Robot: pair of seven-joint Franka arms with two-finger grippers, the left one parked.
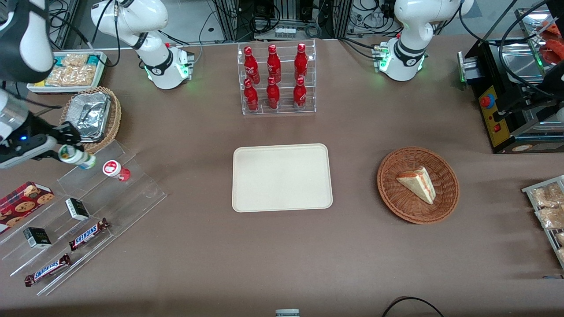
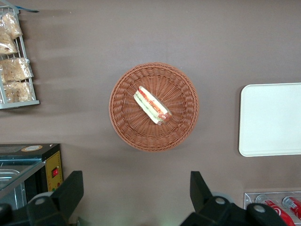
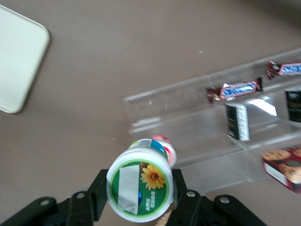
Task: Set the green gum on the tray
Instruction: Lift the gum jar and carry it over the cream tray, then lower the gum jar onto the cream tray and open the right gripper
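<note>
A: Where is the green gum [image 1: 76, 156]?

B: Held in the gripper [image 1: 70, 147], up above the clear stepped shelf [image 1: 94, 193] at the working arm's end of the table. In the front view the bottle lies tilted, its lid pointing toward the arm. The red-lidded bottle [image 1: 115, 169] stands on the shelf just beside it, at about four o'clock from it.

A: Are the fingers really clamped on it?

B: The right wrist view settles that. The green gum [image 3: 140, 188] fills the gap of the gripper [image 3: 140, 197], with a black finger [image 3: 96, 195] pressed against each side. You look straight onto the lid with its flower print. The red-lidded bottle [image 3: 164, 146] peeks out past the rim.

A: And the tray [image 1: 282, 177]?

B: It sits flat mid-table in the front view, bare, well apart from the gum, roughly at three o'clock from it. The right wrist view catches only two rounded corners of the tray [image 3: 19, 61].

A: What else shows in one view only?

B: The front view has the rack of red bottles [image 1: 276, 79] at twelve o'clock from the tray. The left wrist view looks down on a wicker basket [image 2: 154, 107] holding a sandwich [image 2: 152, 104], with the edge of the tray [image 2: 270, 119] at three o'clock. The right wrist view shows chocolate bars [image 3: 233, 90] on the shelf [image 3: 197, 127].
</note>
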